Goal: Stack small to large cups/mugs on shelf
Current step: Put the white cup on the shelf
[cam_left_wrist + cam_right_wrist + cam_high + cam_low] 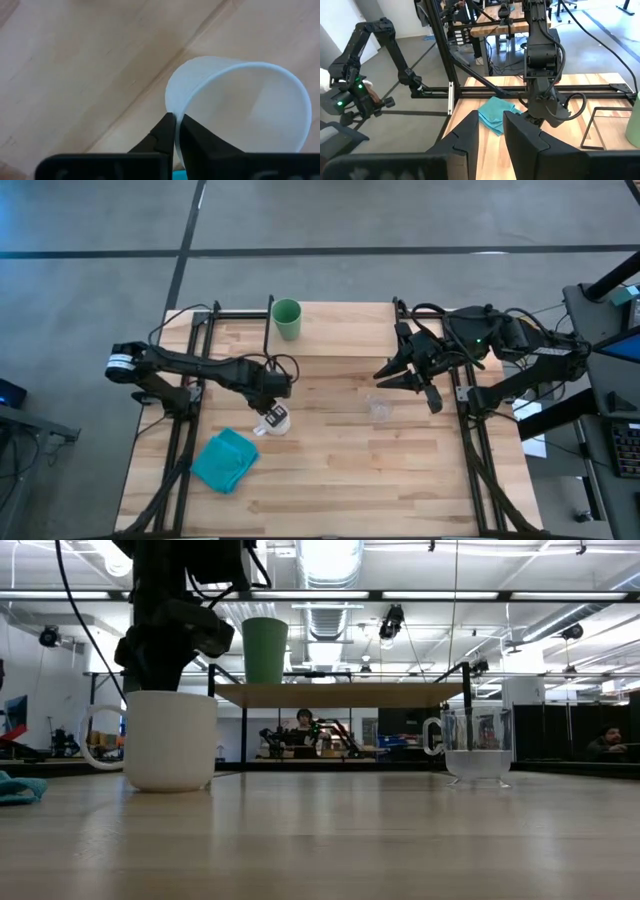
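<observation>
Claw on my left arm pinches the mug's rim, one finger inside and one outside, left of the bench's middle. My right claw hangs slightly parted beside the glass. On the shelf at the far edge stands the green cup. Nearer lies a cloth.

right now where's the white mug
In the high view the white mug stands on the table's left half, just beside the teal cloth, with the left claw shut on its rim.
</observation>
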